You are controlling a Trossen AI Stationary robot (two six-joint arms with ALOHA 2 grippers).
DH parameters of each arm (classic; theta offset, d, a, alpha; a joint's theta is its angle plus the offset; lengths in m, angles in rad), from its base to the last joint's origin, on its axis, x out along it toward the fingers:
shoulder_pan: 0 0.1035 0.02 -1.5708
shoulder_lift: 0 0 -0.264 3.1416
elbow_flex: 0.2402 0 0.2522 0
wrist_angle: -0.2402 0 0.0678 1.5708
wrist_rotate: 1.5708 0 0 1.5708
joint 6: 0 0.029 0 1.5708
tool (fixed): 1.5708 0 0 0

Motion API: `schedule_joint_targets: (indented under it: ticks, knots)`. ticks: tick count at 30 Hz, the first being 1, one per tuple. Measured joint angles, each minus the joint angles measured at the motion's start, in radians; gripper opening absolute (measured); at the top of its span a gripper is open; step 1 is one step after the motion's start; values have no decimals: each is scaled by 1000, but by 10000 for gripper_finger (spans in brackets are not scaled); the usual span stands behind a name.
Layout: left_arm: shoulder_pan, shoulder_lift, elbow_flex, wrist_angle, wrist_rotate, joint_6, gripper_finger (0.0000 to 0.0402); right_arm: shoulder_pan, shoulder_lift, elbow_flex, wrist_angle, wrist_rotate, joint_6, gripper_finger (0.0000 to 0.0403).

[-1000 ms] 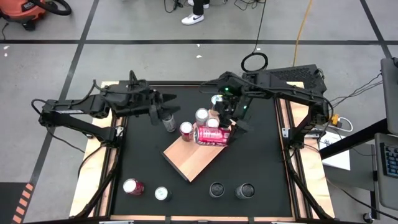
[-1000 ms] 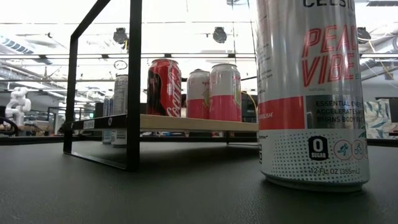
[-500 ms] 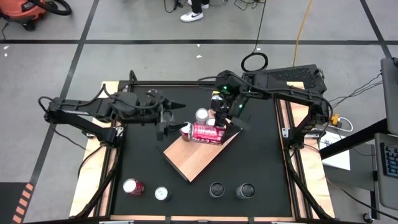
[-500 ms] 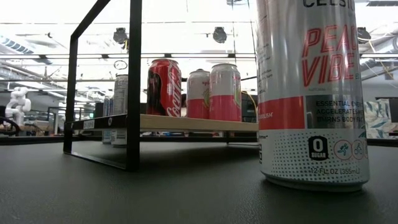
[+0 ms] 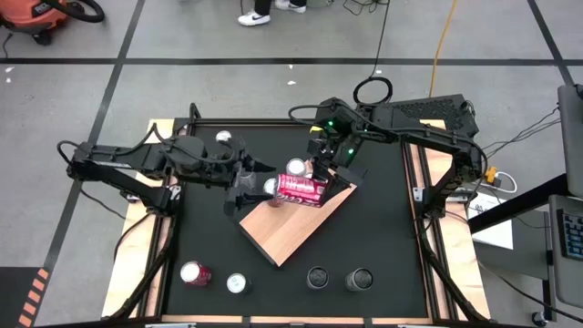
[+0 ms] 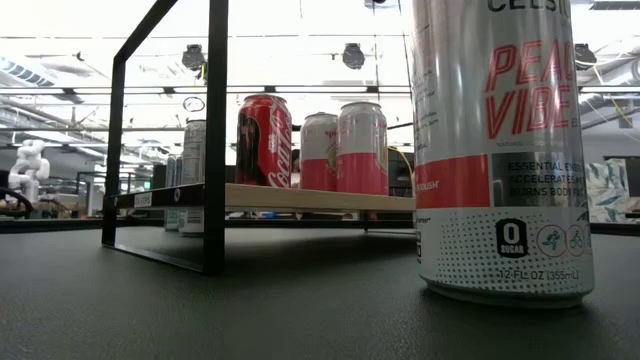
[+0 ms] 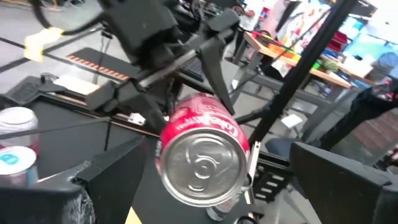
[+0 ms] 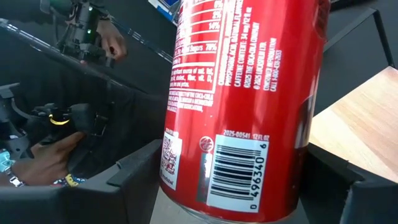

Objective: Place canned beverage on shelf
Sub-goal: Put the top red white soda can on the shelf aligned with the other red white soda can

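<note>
While held sideways above the shelf: a red can [image 5: 301, 189] is clamped in the jaws of the right gripper [image 5: 321, 179], lying horizontal over the far corner of the shelf [image 5: 293, 228].
Left gripper [image 5: 239, 187]: jaws are spread wide, nothing gripped; it is poised just beside the shelf's edge, facing the red can's top end.
Shelf: a light wooden board, set diagonally on the black tabletop [image 5: 378, 237]; pink cans [image 6: 345, 147] and a red cola can [image 6: 263, 141] are seen standing on it.
Tabletop: four more cans are lined along the near edge, a silver can [image 5: 223, 138] stands at the far side.
</note>
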Motion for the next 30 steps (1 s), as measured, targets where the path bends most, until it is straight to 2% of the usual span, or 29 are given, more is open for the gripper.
schedule_joint_targets:
  ticks: [15,30]
  knots:
    - [0,84,0,-8,10,30,397,0,0,0,38,28,52,277]
    - [0,79,-1,10,1,30,397,0,0,0,39,24,74,277]
